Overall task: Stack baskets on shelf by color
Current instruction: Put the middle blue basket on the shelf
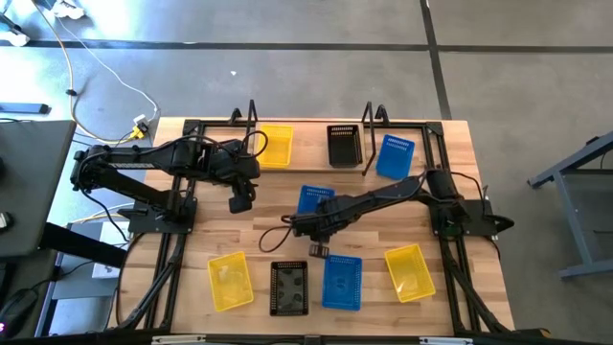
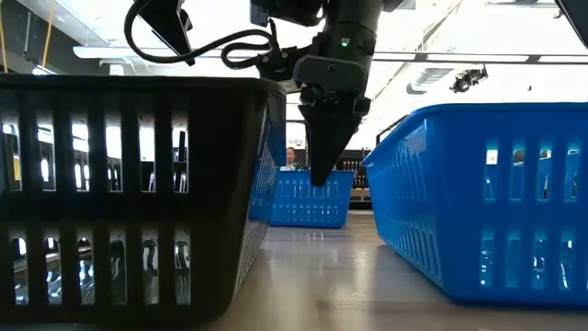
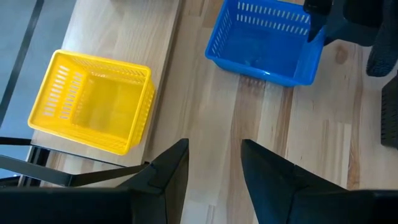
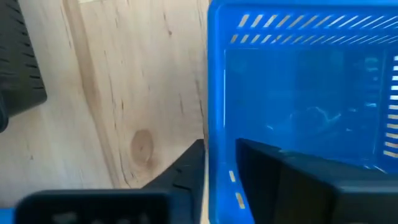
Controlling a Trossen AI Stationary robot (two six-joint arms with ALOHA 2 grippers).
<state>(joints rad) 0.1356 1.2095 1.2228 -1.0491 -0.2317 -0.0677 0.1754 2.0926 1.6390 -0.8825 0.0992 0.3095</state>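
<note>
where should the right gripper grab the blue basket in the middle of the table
By a thin side wall at the rim, coming straight down from above. The blue basket sits upright with its mouth open, so one finger can go inside and one outside. The right gripper is nearby; its wrist view shows its fingers straddling a blue basket's wall this way. The slotted walls look thin enough to span.

The shelf (image 1: 311, 144) at the back holds a yellow basket (image 1: 276, 146), a black basket (image 1: 344, 145) and a blue basket (image 1: 395, 156), with bare wood between them. Its black wire frames (image 1: 374, 134) stand in the way at the ends. In the middle of the table (image 1: 206, 206), one blue basket (image 1: 313, 199) blocks the way, with the right gripper (image 1: 319, 250) close by. The left gripper (image 1: 239, 201) hangs over bare wood. Along the front, four baskets sit in a row (image 1: 287, 286) with thin gaps between them.
</note>
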